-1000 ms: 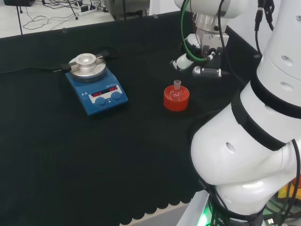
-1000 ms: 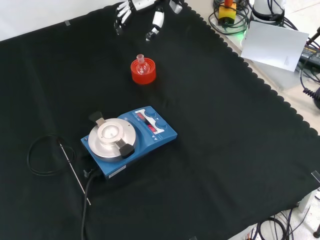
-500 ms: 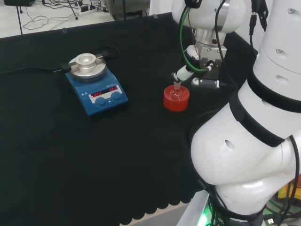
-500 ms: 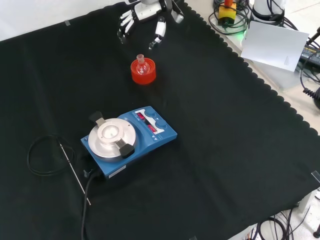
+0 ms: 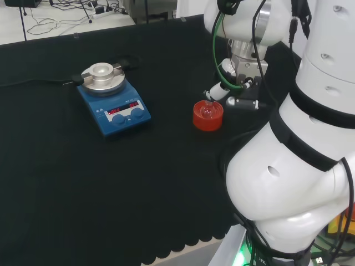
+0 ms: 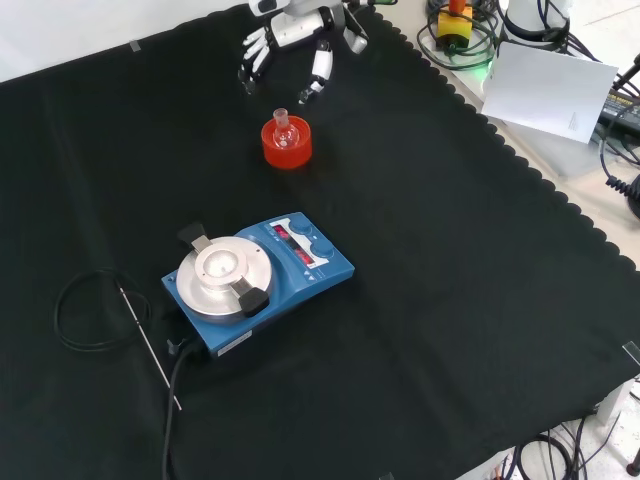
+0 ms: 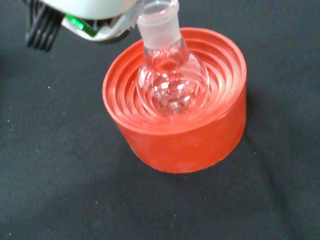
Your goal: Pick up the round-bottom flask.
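Hotplate (image 6: 255, 282): blue, lower left of centre in the front view.
Flask (image 6: 283, 127): small clear glass, upright in the red ribbed stand (image 6: 287, 146), upper centre.
Handling: likely light, slippery, breakable; take it by the neck.
Hand (image 6: 290, 35): just above the flask, fingers spread, empty.

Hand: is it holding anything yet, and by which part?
Nothing is held. The hand hangs open just beyond the flask, fingers spread and clear of its neck; the flask sits upright in the red stand.
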You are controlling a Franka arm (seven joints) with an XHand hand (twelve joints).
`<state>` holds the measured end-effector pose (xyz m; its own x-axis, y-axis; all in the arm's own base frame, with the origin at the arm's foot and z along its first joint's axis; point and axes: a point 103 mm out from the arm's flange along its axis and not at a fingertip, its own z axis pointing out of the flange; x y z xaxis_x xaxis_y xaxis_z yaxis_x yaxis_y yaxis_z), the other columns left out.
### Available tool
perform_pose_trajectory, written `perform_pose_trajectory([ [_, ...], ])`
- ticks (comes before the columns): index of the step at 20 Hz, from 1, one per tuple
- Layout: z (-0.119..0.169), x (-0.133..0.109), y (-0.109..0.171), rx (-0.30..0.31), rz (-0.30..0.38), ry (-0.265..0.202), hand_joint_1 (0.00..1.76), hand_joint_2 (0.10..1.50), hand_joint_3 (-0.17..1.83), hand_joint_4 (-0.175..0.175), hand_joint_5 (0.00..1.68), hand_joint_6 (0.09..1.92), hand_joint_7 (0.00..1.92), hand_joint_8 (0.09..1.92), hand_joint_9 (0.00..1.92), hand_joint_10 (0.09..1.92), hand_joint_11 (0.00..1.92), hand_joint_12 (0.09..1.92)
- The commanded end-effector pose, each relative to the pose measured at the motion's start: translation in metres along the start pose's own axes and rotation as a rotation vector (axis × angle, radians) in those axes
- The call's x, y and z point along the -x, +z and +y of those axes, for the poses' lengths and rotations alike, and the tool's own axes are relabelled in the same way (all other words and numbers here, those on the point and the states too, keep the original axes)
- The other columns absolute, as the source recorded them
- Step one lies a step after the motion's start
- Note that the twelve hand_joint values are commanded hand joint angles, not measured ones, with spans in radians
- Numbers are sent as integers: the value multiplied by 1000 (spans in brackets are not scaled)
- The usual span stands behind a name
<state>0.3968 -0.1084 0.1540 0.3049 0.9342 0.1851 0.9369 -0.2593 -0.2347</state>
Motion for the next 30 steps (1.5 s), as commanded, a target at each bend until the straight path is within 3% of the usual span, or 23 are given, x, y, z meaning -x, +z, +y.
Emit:
perform_pose_trajectory([
  [1, 4, -1, 28, 4, 36, -19, 895, 570, 663, -51, 629, 250, 282, 700, 477, 689, 153, 1412],
  [9, 8, 0, 36, 33, 51, -23, 895, 562, 673, -55, 548, 541, 312, 700, 504, 677, 162, 1411],
  [30, 15, -5, 48, 73, 15, -28, 930, 573, 668, -64, 660, 717, 384, 721, 557, 677, 215, 1395],
])
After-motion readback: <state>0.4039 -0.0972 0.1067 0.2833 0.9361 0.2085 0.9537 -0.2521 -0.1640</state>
